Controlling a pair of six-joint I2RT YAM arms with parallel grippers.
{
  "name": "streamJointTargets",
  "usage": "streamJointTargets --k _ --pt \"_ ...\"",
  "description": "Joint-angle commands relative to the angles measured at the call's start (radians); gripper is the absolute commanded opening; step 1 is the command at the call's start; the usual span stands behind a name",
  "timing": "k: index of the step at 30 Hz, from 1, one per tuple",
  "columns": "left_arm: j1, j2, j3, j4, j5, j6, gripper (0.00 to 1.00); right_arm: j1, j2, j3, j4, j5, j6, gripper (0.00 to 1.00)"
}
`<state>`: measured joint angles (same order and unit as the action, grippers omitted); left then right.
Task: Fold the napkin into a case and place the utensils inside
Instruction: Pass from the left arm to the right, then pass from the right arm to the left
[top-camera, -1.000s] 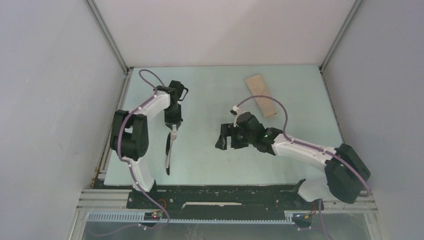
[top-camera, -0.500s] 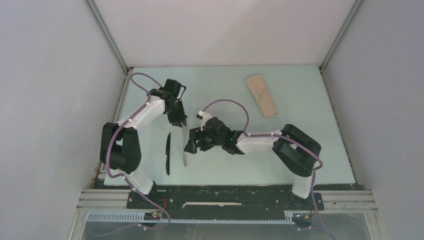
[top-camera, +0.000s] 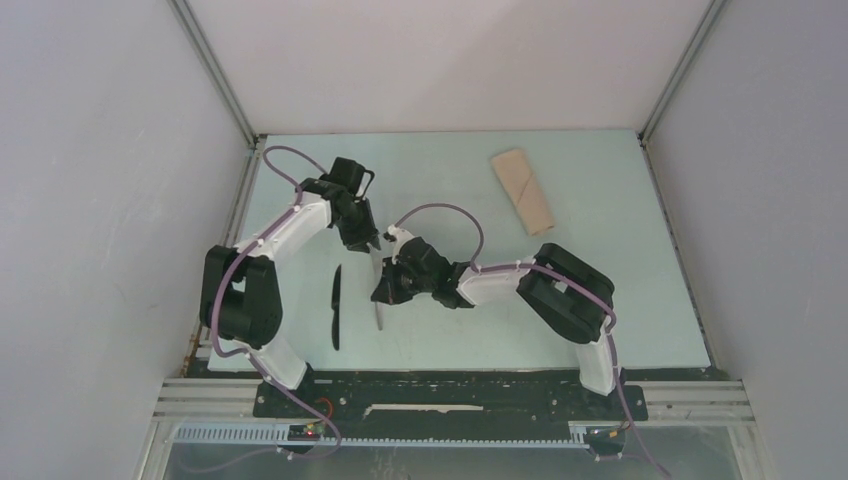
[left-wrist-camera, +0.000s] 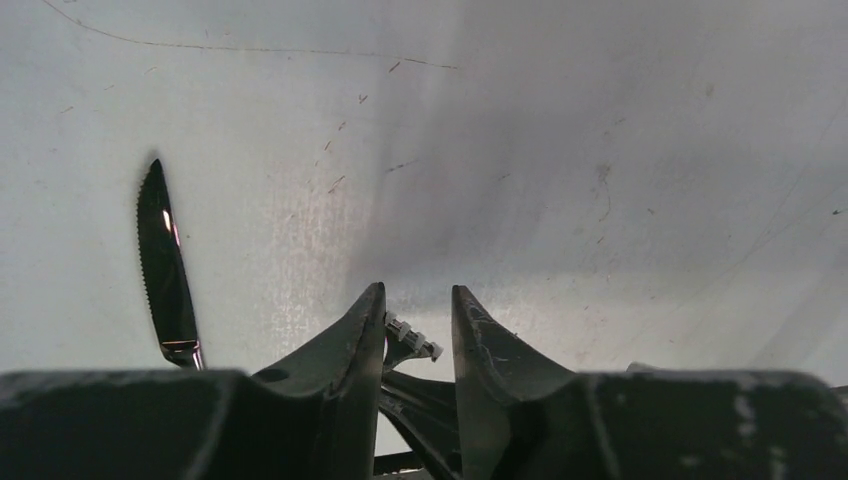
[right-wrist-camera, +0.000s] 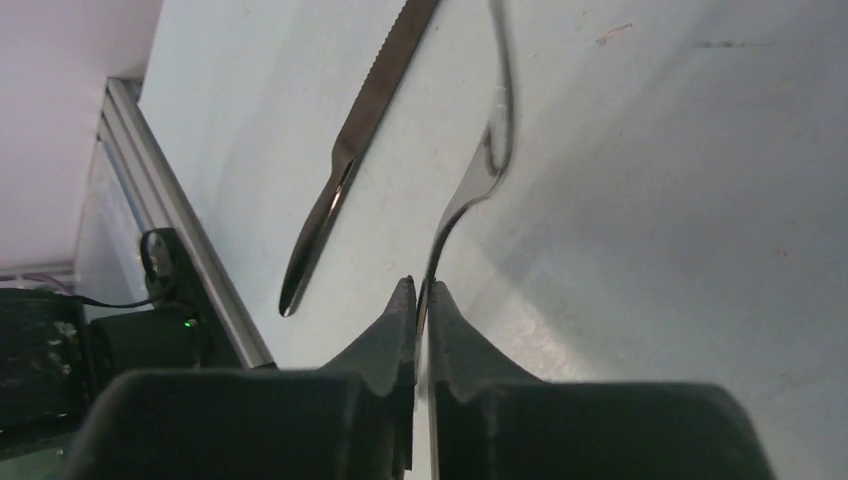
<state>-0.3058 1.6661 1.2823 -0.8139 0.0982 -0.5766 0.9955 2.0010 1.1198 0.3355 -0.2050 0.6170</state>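
Pinched tight between the 2 closed fingers (right-wrist-camera: 388, 345) of the right gripper (right-wrist-camera: 418, 287): slim silver metal fork (right-wrist-camera: 472, 192), seen edge-on, curving ahead. Just left of those fingers, flat on the pale table (right-wrist-camera: 650, 250): slim black serrated table knife (right-wrist-camera: 352, 140). Near the fork's far end, left gripper (left-wrist-camera: 418, 300), fingers slightly parted, gripping it. Well beyond, far right: narrow folded beige cloth case (top-camera: 522, 190).

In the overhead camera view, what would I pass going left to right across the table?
Black knife → silver fork, pinched by the right end effector → folded beige cloth case.
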Motion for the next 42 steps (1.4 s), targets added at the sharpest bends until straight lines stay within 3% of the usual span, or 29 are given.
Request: streamJointTargets --k 1,5,9,12,19,25,28,32,36,38,40,42 --pt "-0.003 -0.107 0.003 0.030 0.019 -0.014 0.38 -0.029 -0.004 0.031 0.073 -0.090 0.014 0.00" --pt "-0.002 -0.240 -0.059 0.093 0.067 0.012 0.74 -0.072 -0.090 -0.046 0.140 -0.302 0.000 0.00" --pt "0.004 -0.460 -0.241 0.291 0.205 0.025 0.80 -0.166 -0.171 -0.152 0.308 -0.701 0.083 0.00" --pt "0.002 -0.629 -0.394 0.484 0.338 -0.023 0.81 -0.218 -0.242 -0.203 0.329 -0.858 0.125 0.00" --pt "-0.021 -0.822 -0.593 0.778 0.486 -0.124 0.74 -0.268 -0.429 -0.238 0.172 -0.982 0.055 0.00" --pt "-0.043 -0.843 -0.633 0.908 0.586 -0.182 0.52 -0.274 -0.513 -0.238 0.067 -0.995 -0.005 0.00" --pt "-0.059 -0.847 -0.634 0.956 0.617 -0.204 0.46 -0.276 -0.525 -0.238 0.044 -0.998 -0.018 0.00" --pt "-0.092 -0.845 -0.631 0.952 0.588 -0.190 0.32 -0.267 -0.545 -0.230 0.013 -0.986 -0.036 0.00" --pt "-0.131 -0.867 -0.588 0.836 0.484 -0.121 0.01 -0.255 -0.571 -0.171 -0.229 -0.881 -0.168 0.04" --pt "-0.175 -0.897 -0.545 0.709 0.349 -0.041 0.00 -0.245 -0.592 -0.103 -0.460 -0.689 -0.251 0.17" --pt "-0.264 -0.921 -0.494 0.587 0.132 0.047 0.00 -0.194 -0.612 -0.002 -0.700 -0.317 -0.284 0.38" --pt "-0.315 -0.925 -0.469 0.532 0.007 0.065 0.00 -0.131 -0.626 0.074 -0.828 -0.003 -0.242 0.52"
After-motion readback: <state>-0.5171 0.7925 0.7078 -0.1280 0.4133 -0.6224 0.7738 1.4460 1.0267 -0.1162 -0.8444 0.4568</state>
